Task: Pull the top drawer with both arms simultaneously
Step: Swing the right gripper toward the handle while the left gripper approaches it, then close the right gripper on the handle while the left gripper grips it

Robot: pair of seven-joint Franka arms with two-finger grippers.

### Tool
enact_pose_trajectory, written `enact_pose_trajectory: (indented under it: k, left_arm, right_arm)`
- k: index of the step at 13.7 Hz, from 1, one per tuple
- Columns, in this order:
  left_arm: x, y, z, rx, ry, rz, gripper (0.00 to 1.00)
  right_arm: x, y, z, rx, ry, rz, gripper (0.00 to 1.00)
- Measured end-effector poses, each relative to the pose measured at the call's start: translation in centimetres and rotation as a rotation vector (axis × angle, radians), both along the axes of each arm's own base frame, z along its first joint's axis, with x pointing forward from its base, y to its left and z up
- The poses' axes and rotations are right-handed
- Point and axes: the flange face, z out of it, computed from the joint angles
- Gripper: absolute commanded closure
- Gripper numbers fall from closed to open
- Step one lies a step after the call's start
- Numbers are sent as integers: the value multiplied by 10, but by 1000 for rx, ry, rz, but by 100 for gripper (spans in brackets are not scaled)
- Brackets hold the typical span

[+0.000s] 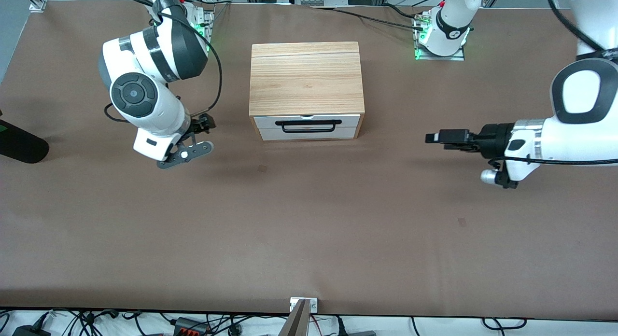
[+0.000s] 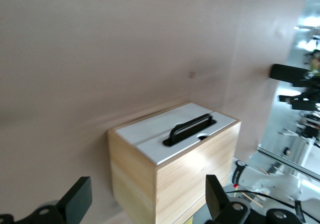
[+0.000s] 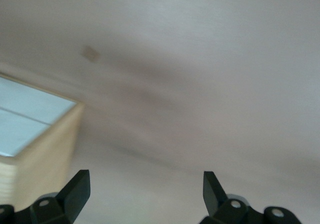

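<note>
Between the empty, wide-open grippers, the top drawer (image 1: 307, 122) sits closed: right gripper (image 1: 193, 139) at its nine o'clock, left gripper (image 1: 442, 137) at three, handle (image 1: 308, 126) running nine-to-three.

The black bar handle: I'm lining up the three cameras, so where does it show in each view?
Front view: the black bar handle sits mid-frame on the top drawer, below the wood-grain top.
Left wrist view: the handle arches over the white front, lower centre of the picture.
Right wrist view: not in it; only a corner of the white front shows.
Shared landmark: the cabinet's white front.
</note>
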Motion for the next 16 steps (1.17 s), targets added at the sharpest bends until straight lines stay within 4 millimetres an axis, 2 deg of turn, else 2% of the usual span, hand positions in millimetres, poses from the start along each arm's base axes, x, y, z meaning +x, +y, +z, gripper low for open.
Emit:
enact_pose_trajectory:
  k: [2,3,5,8,10,12,14,16]
  left_arm:
    - [8,-14,-27,-55,-15,-19,0]
    - [12,-23,-44,-79,-10,-17,0]
    - [18,-41,-78,-127,6,-3,0]
    - [18,-63,-111,-168,-45,-25,0]
    - [14,-73,-123,-260,-61,5,0]
    - [8,-74,-144,-313,-74,22,0]
    - [-3,-79,-178,-399,-85,56,0]
    - [-24,-83,-219,-487,-144,113,0]
  right_arm:
    - [1,14,-3,162,38,-70,0]
    - [4,17,-10,225,61,-102,0]
    - [12,24,-33,375,118,-150,0]
    - [21,34,-71,608,200,-178,0]
    - [22,44,-97,765,248,-195,0]
    - [20,50,-126,888,270,-190,0]
    - [13,51,-153,985,268,-168,0]
    - [2,50,-181,1098,258,-168,0]
